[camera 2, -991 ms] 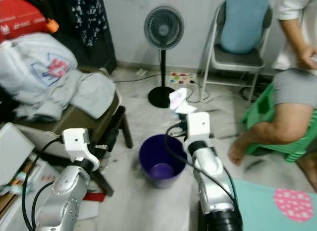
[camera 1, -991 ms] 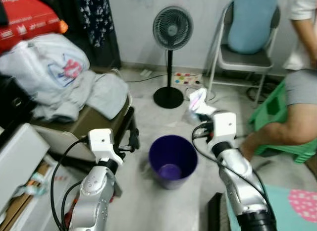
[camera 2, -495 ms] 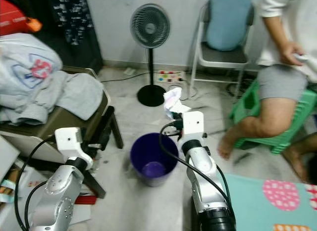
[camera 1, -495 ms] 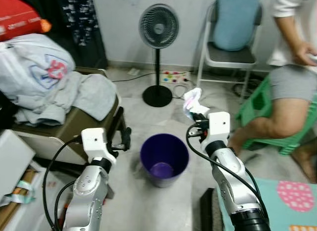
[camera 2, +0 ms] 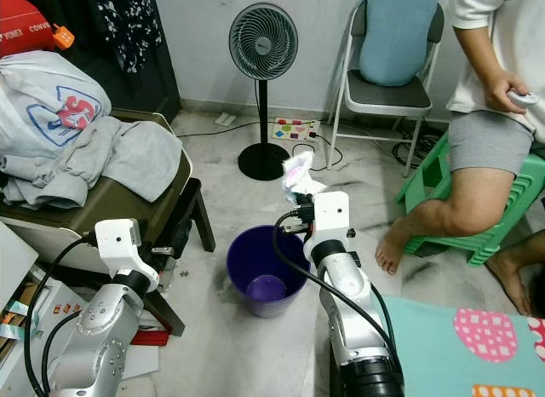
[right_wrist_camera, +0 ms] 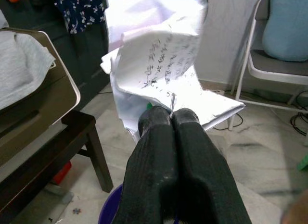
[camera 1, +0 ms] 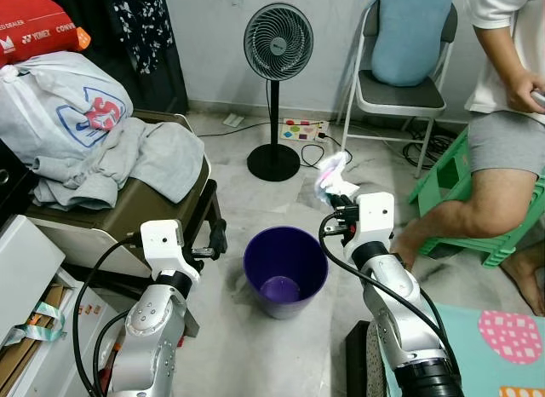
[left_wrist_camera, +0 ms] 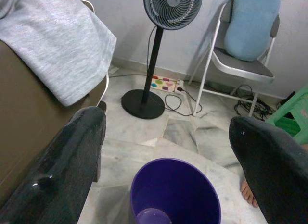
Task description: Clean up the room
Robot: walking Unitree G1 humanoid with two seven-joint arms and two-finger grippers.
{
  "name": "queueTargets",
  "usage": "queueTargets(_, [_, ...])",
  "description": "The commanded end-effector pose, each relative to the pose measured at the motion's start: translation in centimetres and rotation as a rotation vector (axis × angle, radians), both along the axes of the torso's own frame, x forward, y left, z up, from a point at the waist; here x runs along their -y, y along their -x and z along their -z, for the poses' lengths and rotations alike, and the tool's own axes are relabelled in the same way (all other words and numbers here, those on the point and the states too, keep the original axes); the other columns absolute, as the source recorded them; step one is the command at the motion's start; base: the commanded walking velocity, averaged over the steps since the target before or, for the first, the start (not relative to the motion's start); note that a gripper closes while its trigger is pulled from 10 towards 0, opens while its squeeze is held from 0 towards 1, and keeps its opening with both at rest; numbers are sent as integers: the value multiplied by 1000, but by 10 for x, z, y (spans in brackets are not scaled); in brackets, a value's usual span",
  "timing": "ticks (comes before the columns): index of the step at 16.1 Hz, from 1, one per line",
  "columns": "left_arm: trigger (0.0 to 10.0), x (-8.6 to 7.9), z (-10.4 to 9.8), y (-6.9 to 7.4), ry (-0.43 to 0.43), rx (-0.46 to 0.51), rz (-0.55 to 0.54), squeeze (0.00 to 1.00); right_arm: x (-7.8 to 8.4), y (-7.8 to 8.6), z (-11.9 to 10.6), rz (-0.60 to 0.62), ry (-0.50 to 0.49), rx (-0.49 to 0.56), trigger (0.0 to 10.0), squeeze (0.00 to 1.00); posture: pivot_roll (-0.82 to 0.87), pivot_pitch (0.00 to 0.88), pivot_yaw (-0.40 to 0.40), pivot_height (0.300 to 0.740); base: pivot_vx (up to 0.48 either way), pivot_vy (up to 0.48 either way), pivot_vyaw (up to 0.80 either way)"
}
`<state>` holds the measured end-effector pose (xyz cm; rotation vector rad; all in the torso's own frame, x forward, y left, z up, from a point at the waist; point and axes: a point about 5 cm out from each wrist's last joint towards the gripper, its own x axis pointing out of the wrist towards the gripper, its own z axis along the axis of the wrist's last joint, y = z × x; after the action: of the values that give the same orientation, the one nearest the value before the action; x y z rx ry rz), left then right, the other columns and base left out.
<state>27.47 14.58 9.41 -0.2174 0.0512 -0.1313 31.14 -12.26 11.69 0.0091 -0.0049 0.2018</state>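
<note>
A purple bin [camera 1: 285, 269] stands on the marble floor between my arms; it is empty. My right gripper [camera 1: 335, 195] is shut on a crumpled white paper [camera 1: 330, 173] with handwriting, held up just beyond the bin's right rim. In the right wrist view the fingers [right_wrist_camera: 173, 152] pinch the paper [right_wrist_camera: 159, 75] above the bin's edge. My left gripper [camera 1: 220, 238] is open to the left of the bin, empty, its fingers [left_wrist_camera: 72, 156] spread with the bin [left_wrist_camera: 175, 192] between them.
A brown seat [camera 1: 111, 218] piled with grey clothes and a bag stands at the left. A standing fan [camera 1: 277, 48] and a folding chair [camera 1: 400, 90] stand behind. A person [camera 1: 507, 150] sits on a green stool [camera 1: 477, 210] at the right. A teal mat [camera 1: 485, 346] lies front right.
The camera has shifted and steadied; the blur is gone. Both arms and the held paper keep about the same place relative to the bin.
</note>
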Motion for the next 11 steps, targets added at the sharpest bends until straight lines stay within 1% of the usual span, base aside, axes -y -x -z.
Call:
queueTargets(1, [10000, 0, -2, 0, 0, 4, 2, 0, 2, -1, 0, 6, 1, -9, 10000, 0, -49, 105, 5, 740, 266, 0, 0])
queueTargets(11, [10000, 0, -2, 0, 2, 6, 4, 0, 2, 0, 1, 3, 7, -8, 10000, 0, -49, 102, 3, 740, 273, 0, 0])
